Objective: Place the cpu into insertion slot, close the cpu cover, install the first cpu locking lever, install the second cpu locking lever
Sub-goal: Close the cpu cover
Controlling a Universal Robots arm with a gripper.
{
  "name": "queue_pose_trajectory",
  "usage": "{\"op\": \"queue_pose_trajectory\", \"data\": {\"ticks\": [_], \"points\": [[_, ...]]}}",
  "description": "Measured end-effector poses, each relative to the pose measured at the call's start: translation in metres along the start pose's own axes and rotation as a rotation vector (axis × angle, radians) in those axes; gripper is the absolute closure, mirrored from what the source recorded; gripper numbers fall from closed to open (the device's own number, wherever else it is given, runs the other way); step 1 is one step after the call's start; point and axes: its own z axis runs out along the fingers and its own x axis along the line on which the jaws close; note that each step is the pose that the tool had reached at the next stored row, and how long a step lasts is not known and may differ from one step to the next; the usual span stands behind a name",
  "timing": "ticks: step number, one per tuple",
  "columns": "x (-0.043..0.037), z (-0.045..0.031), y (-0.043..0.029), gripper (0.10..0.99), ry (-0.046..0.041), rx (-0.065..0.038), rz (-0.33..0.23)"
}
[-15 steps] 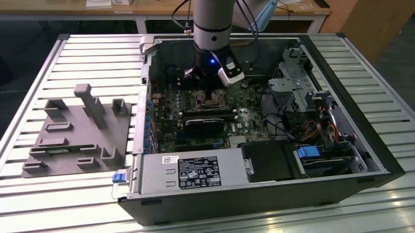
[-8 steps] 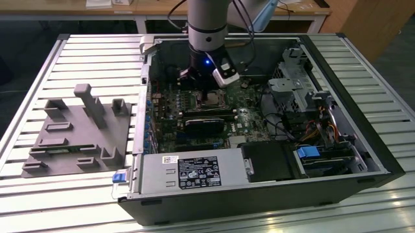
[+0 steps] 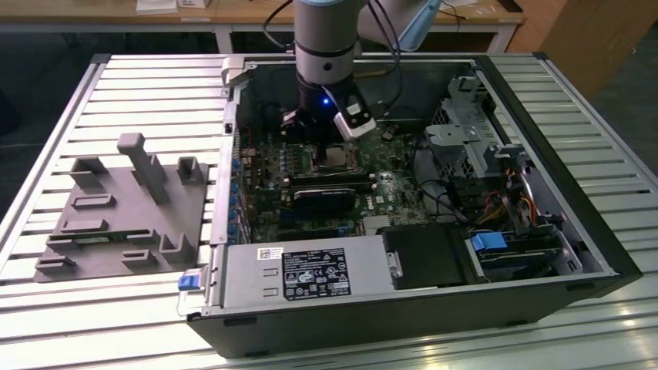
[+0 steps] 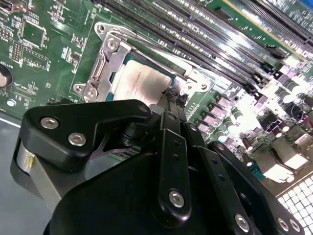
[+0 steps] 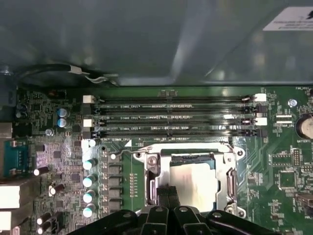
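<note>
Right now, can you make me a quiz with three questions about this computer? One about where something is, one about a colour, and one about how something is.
1. Where is the cpu?
A) in the insertion slot
B) on the floor
C) in a person's hand

2. What colour is the circuit board?
A) red
B) green
C) yellow

3. How is the cpu cover?
A) standing straight up
B) lying down around the chip
C) taken off, outside the case

Answers:
1 A, the silver chip sits inside the socket.
2 B, the board around the socket is green.
3 B, the frame lies flat and the chip shows through its window.
</note>
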Motion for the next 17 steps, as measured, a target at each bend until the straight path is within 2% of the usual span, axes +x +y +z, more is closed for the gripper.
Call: {"op": "queue_pose_trajectory", "data": {"ticks": [7, 17], "points": [[0.0039, 0.0036, -0.0003, 0.984, 0.0005, -0.013, 0.0], [0.0062, 0.0107, -0.0009, 0.984, 0.0009, -0.021, 0.0]]}}
